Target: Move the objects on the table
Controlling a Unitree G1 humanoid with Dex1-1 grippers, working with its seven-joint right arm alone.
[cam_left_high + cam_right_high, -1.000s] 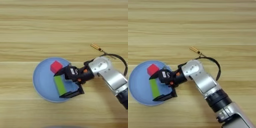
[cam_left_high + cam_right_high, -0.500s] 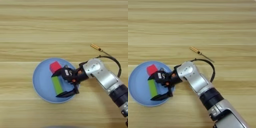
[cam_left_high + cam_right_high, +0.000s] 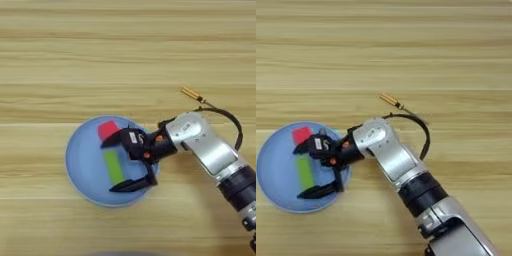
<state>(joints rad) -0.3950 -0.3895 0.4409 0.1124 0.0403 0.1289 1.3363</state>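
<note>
1. two blocks lie on the blue plate [image 3: 80, 170]: a red cube [image 3: 107, 130] and, just below it, a green bar [image 3: 114, 167].
2. my gripper [image 3: 116, 165] hangs over the plate, fingers [image 3: 131, 185] spread wide on either side of the bar, grasping nothing.
3. i judge that spread is there to clear the bar.
4. a brass-tipped stick [image 3: 192, 94] lies apart on the surface [image 3: 125, 55].

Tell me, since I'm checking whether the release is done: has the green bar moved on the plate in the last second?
Yes. The green bar now lies further toward the blue plate's middle, free between the open gripper fingers.
</note>
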